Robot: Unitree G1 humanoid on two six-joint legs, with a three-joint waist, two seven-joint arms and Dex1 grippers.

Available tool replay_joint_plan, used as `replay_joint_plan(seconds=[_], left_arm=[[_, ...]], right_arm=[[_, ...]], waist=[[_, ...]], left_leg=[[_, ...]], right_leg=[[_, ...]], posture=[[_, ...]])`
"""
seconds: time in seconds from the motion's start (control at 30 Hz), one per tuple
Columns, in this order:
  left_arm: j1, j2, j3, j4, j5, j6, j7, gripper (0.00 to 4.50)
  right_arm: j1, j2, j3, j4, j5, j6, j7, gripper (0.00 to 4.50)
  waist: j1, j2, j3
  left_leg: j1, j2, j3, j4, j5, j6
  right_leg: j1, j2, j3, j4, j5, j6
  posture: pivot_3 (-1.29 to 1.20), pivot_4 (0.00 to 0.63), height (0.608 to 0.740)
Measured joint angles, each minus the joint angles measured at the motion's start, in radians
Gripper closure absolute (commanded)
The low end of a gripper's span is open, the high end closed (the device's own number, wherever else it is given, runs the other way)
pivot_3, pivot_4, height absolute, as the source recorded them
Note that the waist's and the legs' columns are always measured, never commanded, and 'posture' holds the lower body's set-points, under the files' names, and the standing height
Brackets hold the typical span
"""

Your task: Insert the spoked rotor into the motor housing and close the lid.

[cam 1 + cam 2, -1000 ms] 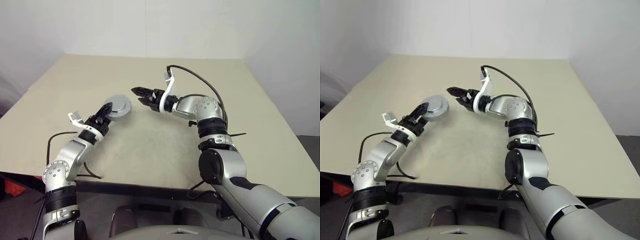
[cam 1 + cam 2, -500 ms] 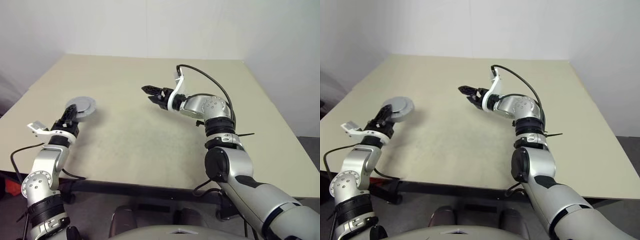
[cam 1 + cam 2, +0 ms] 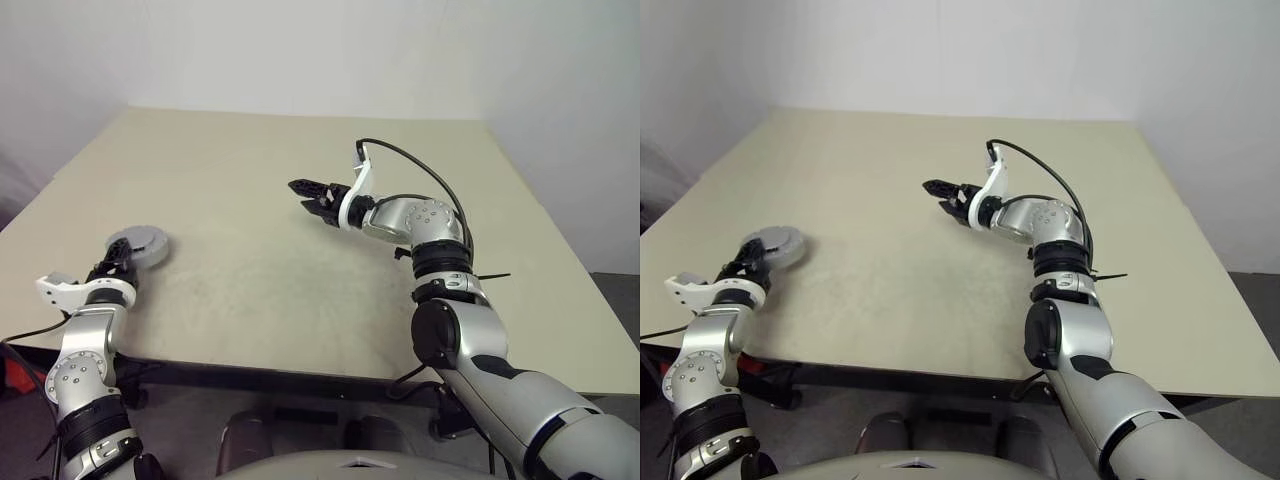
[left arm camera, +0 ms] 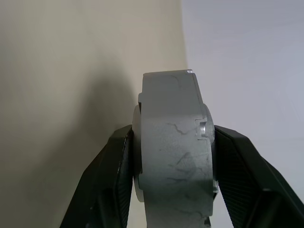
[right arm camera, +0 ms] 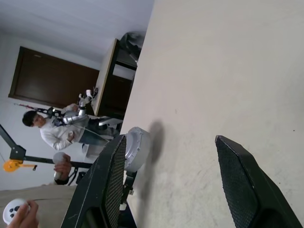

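My left gripper [image 3: 115, 262] is shut on a thick round grey unit [image 3: 138, 244], low over the table's front left corner. Whether it touches the table I cannot tell. Seen edge-on in the left wrist view, the unit [image 4: 173, 156] looks like the motor housing with the lid set on it, clamped flat face to flat face between the two black fingers. The spoked rotor is hidden. My right gripper [image 3: 308, 194] hangs open over the middle of the table with nothing between its fingers. The right wrist view looks across to the held unit [image 5: 136, 148].
The beige table [image 3: 300, 280] stretches wide between the arms. A black cable [image 3: 420, 165] loops over my right wrist. Past the table's left edge, the right wrist view shows a person [image 5: 54, 133] and dark furniture [image 5: 111, 90].
My left arm has swung the grey unit far to the left and down, from the table's middle to its front left corner. The right gripper has drifted slightly right, still open.
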Motion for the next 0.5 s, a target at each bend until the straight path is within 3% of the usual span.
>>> replay_joint_plan(seconds=[0.47,0.5], left_arm=[[-0.037,-0.019,0.039,0.041,0.023,-0.014,0.087,2.39],[-0.038,-0.019,0.04,0.041,0.023,-0.013,0.09,2.04]], right_arm=[[0.0,0.008,0.002,0.0,-0.002,-0.008,-0.002,1.14],[0.001,0.009,0.002,0.0,-0.002,-0.009,-0.002,1.12]], waist=[[0.001,-0.001,0.0],[0.001,-0.001,0.0]], left_leg=[[0.002,0.0,0.0,0.0,0.0,-0.001],[0.002,0.0,0.0,0.0,0.0,-0.001]], right_leg=[[0.003,0.0,0.0,0.001,-0.001,-0.001],[0.003,0.0,0.0,0.001,-0.001,-0.001]], posture=[[0.0,0.0,0.74],[0.0,0.0,0.74]])
